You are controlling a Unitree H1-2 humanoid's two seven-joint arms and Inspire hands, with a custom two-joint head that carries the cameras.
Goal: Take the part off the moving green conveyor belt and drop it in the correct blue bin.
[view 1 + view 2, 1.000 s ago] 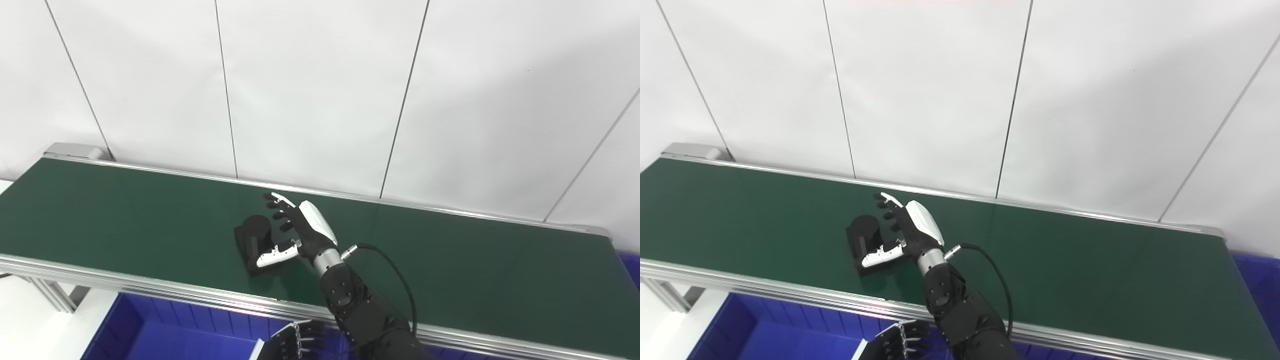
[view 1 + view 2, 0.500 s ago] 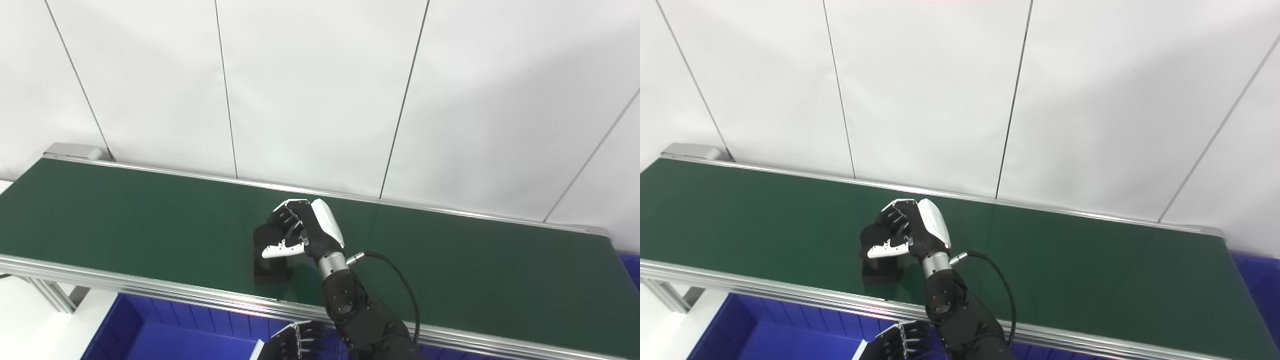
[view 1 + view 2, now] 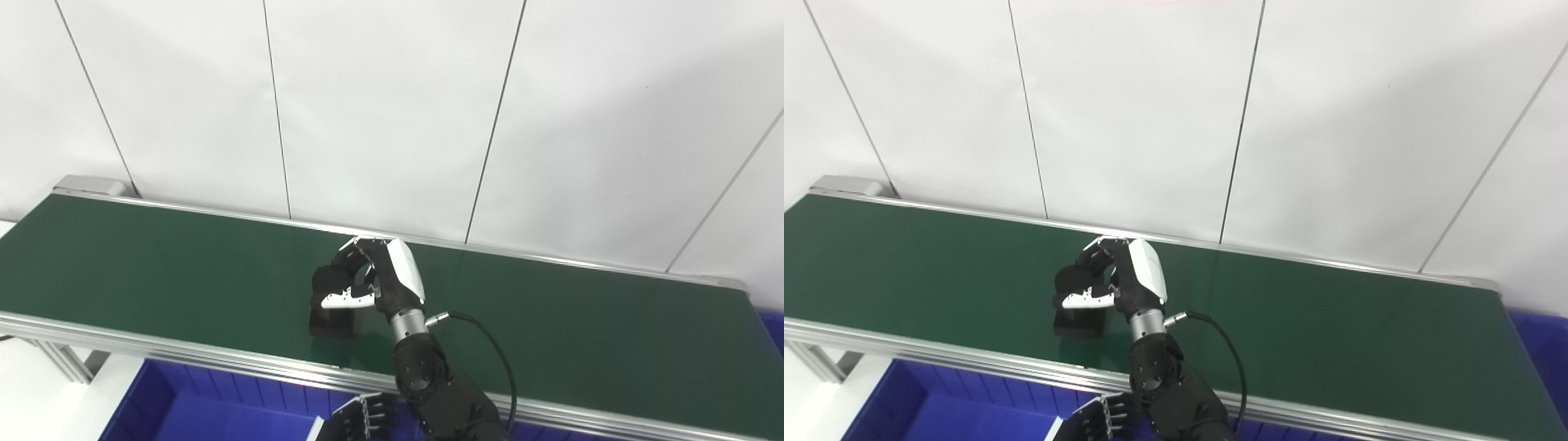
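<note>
A black part (image 3: 331, 311) with a round top and a flat base is on the green conveyor belt (image 3: 153, 269), near its front middle. My right hand (image 3: 373, 278) is shut on it: the fingers curl over the round top and the white-tipped thumb crosses its front. The part also shows in the right eye view (image 3: 1077, 318), in my right hand (image 3: 1127, 275). I cannot tell whether its base still touches the belt. My left hand (image 3: 360, 419) is low at the picture's bottom edge, in front of the belt, only partly in view.
A blue bin (image 3: 202, 398) lies below the belt's front rail (image 3: 184, 355) at the left. The corner of another blue bin (image 3: 773, 327) shows past the belt's right end. A white panelled wall (image 3: 392, 110) stands behind the belt.
My right hand went from open beside the part to closed around it. The part moved to the right. My left hand has not moved.
</note>
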